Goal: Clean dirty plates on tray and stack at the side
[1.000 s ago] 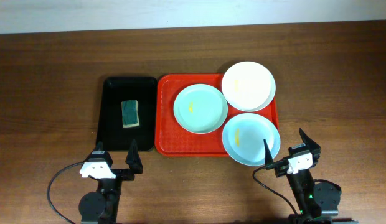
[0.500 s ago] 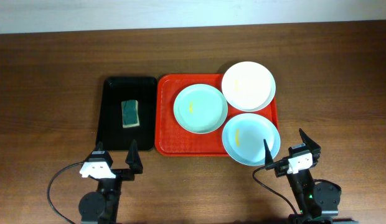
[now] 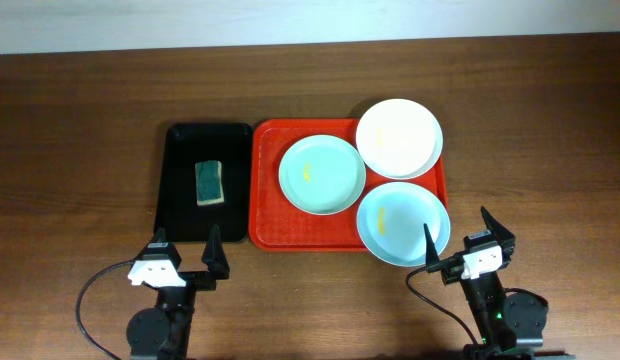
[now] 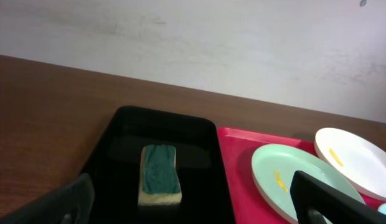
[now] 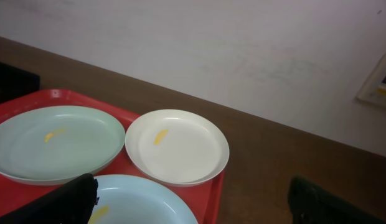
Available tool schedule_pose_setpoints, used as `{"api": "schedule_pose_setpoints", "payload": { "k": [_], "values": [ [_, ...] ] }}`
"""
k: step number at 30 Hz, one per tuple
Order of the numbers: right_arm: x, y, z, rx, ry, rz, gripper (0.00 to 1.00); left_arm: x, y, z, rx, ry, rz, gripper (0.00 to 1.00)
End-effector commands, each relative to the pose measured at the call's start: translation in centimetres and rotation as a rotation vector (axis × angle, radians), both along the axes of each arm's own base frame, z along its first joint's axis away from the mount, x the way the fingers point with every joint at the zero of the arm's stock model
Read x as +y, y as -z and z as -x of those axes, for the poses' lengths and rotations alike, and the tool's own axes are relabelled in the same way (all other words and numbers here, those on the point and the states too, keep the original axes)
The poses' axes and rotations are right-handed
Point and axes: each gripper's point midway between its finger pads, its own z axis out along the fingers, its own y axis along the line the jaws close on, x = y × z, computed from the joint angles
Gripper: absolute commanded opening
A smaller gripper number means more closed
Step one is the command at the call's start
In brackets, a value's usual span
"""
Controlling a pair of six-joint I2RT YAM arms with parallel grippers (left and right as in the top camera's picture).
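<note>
The red-orange tray [image 3: 271, 187] holds three plates. The mint green plate [image 3: 322, 174] lies at its left with a yellow smear, the white plate [image 3: 398, 137] at its back right, the light blue plate [image 3: 403, 222] at its front right with a yellow smear. My left gripper [image 3: 183, 252] is open and empty near the table's front, in front of the black tray. My right gripper [image 3: 466, 238] is open and empty just right of the blue plate's front edge. The left wrist view shows the mint plate [image 4: 292, 177]; the right wrist view shows the white plate [image 5: 177, 146] with a smear.
A smaller black tray [image 3: 180, 187] lies left of the red tray and holds a green-and-yellow sponge [image 3: 209, 182], also shown in the left wrist view [image 4: 159, 173]. Bare wooden table surrounds both trays. A pale wall runs along the far edge.
</note>
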Motion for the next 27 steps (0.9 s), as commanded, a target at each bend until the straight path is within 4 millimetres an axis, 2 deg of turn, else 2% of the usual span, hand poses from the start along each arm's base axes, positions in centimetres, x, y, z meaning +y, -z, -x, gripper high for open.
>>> {"api": "schedule_pose_setpoints", "payload": {
  "k": [1,21,24,27],
  "values": [
    [-0.4,0.5,-0.1,0.018,0.025,-0.009,0.98,-0.4,0.2,0.0,0.006,0.024,-0.019,0.99],
    [-0.4,0.5,-0.1,0.018,0.025,-0.009,0.98,-0.4,0.2,0.0,0.006,0.024,-0.019,0.99],
    [0.3,-0.4,0.0,-0.018,-0.021,-0.013,0.98,-0.4,0.2,0.0,0.006,0.024,-0.019,0.99],
    [1.3,-0.4,0.3,-0.019,-0.078,-0.014,0.98,-0.4,0.2,0.0,0.006,0.024,-0.019,0.99]
  ]
}}
